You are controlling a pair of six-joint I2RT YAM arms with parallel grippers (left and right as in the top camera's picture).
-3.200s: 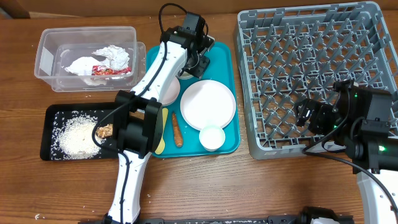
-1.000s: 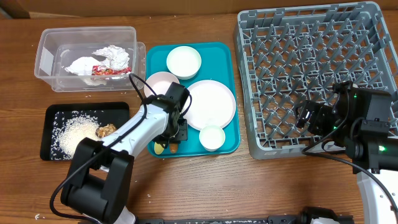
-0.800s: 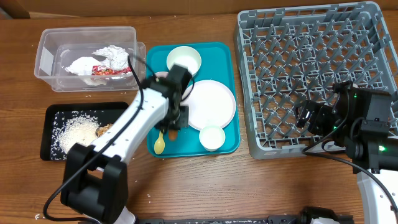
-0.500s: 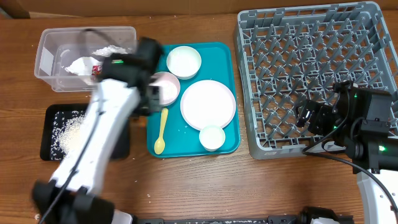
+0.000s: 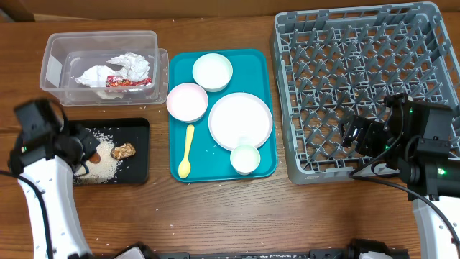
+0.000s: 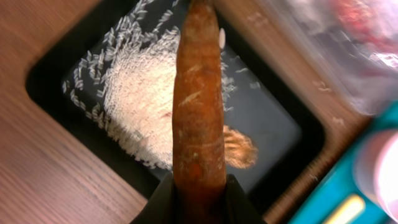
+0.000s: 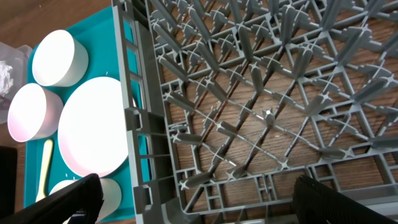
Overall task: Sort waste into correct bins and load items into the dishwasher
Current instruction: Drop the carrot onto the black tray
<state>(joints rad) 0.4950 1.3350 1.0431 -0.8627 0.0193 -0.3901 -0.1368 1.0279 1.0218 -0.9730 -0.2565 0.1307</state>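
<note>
Your left gripper has lifted the brown sausage stick off the teal serving tray and swung it across to the black tray near the left edge of the surface. A few seconds ago the stick lay on the teal tray next to the pale yellow spoon. That spot is now bare and the spoon lies there alone.

The jaws are clenched on one end of the stick. In the left wrist view it hangs over the rice, with the brown crumbly clump just beside it. It looks to be above the tray rather than resting in it.

No other waste shows on the teal tray, so this seems to be the last piece to sort, and your next move is probably just to let go over the rice. The clear tub at the far left corner already holds the crumpled napkins and the red wrapper.

Your right gripper has not moved. Its jaws stand wide apart, grasping nothing, over the near left part of the grey dish rack. No dishes are in the rack yet. The pink bowl, white bowl, plate and cup all sit on the teal tray, so loading has yet to begin.
</note>
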